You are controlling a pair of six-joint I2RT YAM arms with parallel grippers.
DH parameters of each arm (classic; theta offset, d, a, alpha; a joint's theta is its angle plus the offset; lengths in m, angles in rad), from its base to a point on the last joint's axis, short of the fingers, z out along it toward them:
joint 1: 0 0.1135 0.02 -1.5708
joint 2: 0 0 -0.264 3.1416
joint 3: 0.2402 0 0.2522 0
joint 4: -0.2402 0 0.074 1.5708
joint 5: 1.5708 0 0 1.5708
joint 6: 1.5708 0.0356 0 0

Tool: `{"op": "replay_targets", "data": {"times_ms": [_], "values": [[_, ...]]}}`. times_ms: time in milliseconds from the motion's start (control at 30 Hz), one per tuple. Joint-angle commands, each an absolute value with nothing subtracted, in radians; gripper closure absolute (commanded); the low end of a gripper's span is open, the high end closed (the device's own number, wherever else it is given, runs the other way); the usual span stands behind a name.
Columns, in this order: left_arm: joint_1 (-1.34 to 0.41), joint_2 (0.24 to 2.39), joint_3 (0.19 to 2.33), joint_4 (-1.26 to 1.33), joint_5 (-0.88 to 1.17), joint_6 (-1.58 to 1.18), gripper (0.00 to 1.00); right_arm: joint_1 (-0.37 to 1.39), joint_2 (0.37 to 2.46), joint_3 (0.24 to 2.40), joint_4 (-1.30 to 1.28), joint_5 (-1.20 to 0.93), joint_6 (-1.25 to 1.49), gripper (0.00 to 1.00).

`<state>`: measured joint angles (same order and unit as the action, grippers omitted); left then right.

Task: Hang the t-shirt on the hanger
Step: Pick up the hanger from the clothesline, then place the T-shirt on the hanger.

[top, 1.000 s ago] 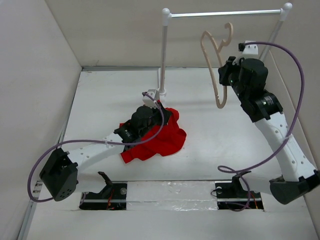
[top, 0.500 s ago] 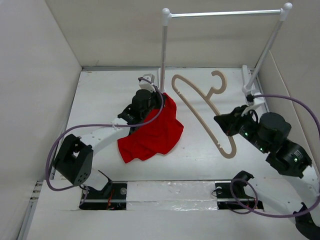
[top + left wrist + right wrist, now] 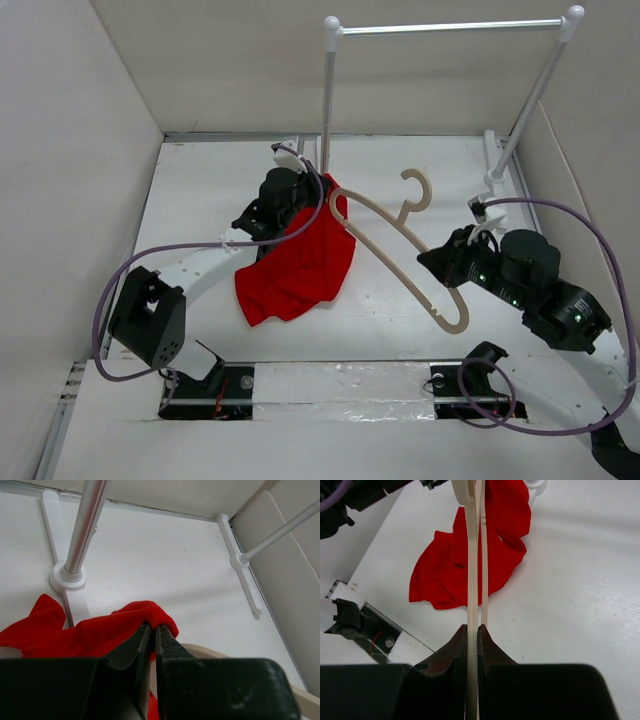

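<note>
1. The table (image 3: 200, 200) and the white rack (image 3: 328, 100) are sitting where they were half a second ago.
2. The right arm is swinging left compared with that frame, bringing what it carries closer to the red cloth.
3. The t-shirt (image 3: 300, 265) is being pulled a bit further back toward the rack's left pole. Its top edge is raised and the rest is trailing on the table toward the near side.
4. The hanger (image 3: 472, 570) is running diagonally, hook toward the rack. Its far tip is now sitting just beside the raised cloth, where before it was apart.
5. The left gripper (image 3: 153, 627) is clenching a fold of the t-shirt's top edge, near the pole's base.
6. The right gripper (image 3: 472, 628) is pinching the hanger's thin bar near its near end, with the t-shirt lying beyond it.
</note>
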<state>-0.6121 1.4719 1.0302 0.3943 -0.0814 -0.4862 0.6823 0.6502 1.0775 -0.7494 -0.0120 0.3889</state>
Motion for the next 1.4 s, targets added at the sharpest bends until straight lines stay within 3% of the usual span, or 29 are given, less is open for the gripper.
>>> {"op": "replay_targets", "data": {"times_ms": [0, 800, 1033, 1367], "values": [[-0.609, 1.437, 1.055, 0.439, -0.058, -0.479, 1.0, 0.689, 0.664, 1.072, -0.68, -0.032, 0.374, 1.0], [-0.609, 1.364, 1.009, 0.394, -0.106, -0.471, 1.0, 0.698, 0.723, 1.183, -0.58, 0.061, 0.29, 1.0], [-0.633, 1.333, 1.012, 0.397, -0.069, -0.477, 1.0, 0.707, 0.776, 1.103, -0.489, -0.044, 0.316, 1.0], [-0.606, 1.262, 1.02, 0.36, -0.134, -0.471, 1.0, 0.795, 0.769, 1.123, -0.535, -0.035, 0.339, 1.0]]}}
